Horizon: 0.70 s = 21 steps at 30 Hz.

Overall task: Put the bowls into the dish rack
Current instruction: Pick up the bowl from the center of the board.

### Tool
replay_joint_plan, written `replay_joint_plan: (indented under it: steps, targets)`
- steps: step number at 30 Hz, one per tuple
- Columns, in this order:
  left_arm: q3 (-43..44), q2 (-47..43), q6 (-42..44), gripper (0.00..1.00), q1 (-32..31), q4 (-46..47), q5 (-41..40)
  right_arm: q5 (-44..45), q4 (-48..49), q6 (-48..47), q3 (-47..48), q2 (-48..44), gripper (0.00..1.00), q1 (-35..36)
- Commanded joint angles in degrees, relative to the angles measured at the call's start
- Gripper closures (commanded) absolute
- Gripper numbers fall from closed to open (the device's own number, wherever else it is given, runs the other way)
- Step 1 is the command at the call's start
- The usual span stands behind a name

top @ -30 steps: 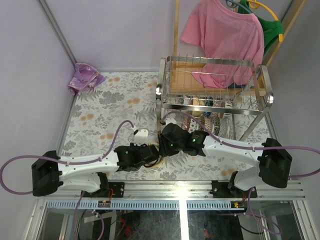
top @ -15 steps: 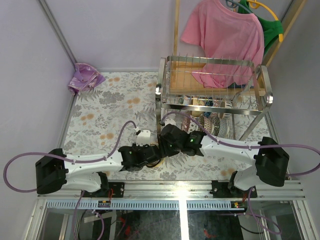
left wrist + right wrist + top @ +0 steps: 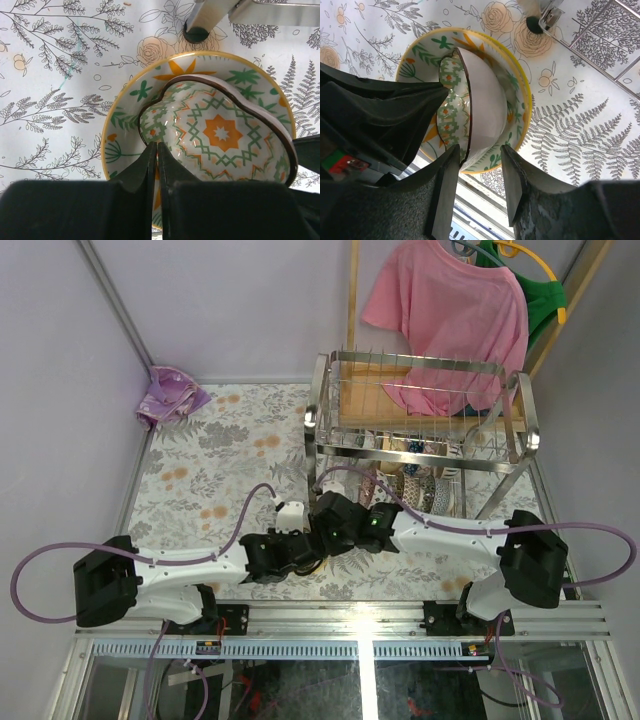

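Two bowls nested on the floral tablecloth [image 3: 55,125].
Left gripper [image 3: 154,146] shut, tips meeting at the rim of the small patterned bowl [image 3: 220,132]; right gripper [image 3: 480,149] part open astride that bowl, tipped on edge inside the yellow-rimmed bowl [image 3: 125,100]; just beyond, a foot of the dish rack [image 3: 420,453], standing toward the far right.

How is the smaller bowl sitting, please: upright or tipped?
Tipped: the smaller bowl stands on edge inside the yellow-rimmed bowl, its opening facing sideways.
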Motion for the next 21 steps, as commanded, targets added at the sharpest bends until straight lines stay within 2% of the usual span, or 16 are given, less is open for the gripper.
replay_joint_plan:
  steps: [1, 10, 17, 21]
  targets:
    - [-1.3, -0.3, 0.9, 0.98, -0.1, 3.9, -0.8, -1.8, 2.9, -3.7, 4.1, 1.1, 0.54, 2.9]
    - [-1.2, -0.8, 2.1, 1.00, -0.3, 6.7, -0.7, 0.4, 0.5, -3.9, 5.4, 3.1, 0.56, 3.4]
    - [-1.1, -1.0, 2.3, 1.00, -0.7, 7.1, -1.0, 5.3, -4.5, -4.4, 7.5, 5.7, 0.56, 4.8]
    - [-1.1, -1.4, 2.4, 1.00, -0.9, 7.1, -1.2, 6.8, -5.5, -4.5, 8.1, 6.0, 0.64, 5.1]
